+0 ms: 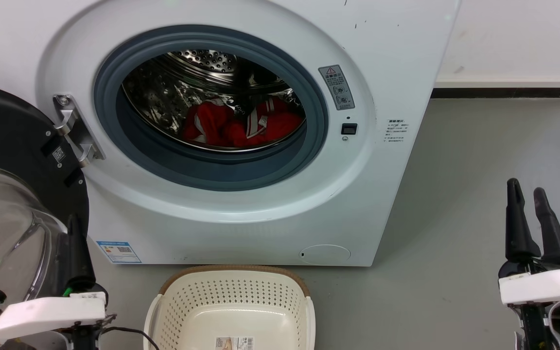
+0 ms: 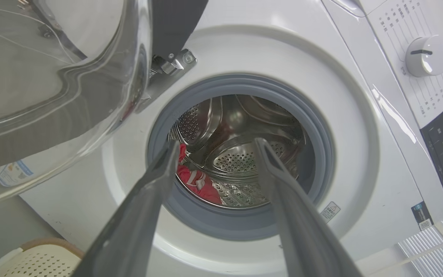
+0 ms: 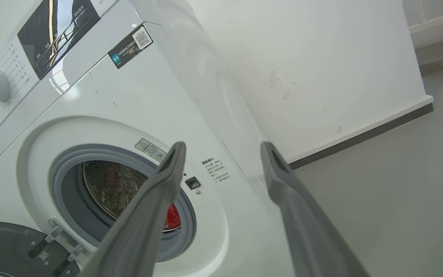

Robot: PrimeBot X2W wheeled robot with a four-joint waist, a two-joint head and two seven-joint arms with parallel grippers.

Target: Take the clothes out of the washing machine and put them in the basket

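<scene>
— Entering item one: where are the task's goods recorded?

— Item 1, bright red soft garments (image 1: 221, 127) with white stripe bands: lodged as a heap at the bottom of the perforated steel drum (image 1: 202, 61) of the large white front-loading washing machine (image 1: 406, 73). None is found in item 2, the cream-white perforated plastic basket (image 1: 231, 296) with a brown woven-look rim. It is set on the floor just in front of the machine, below the porthole.

— And the door, the grippers?

— Item 3, black-framed glass door (image 1: 3, 146): swung wide open at the left. Item 4, left gripper (image 2: 217, 144): fingers spread, nothing held, aimed at the porthole from outside it. Item 5, right gripper (image 1: 526, 188): fingers parted, nothing held, stationed well off to the machine's right, over the grey floor (image 1: 455, 194).

— Which step is entered as in hand?

— The first reach, by judgement; no garment is yet lifted.

— What is called for next?

— The left gripper is to be carried through the grey rubber seal (image 1: 107, 97) and lowered to the heap. It is then to be closed on a fold. The door's glass bowl, just beside that arm, is to be cleared on the way.
</scene>
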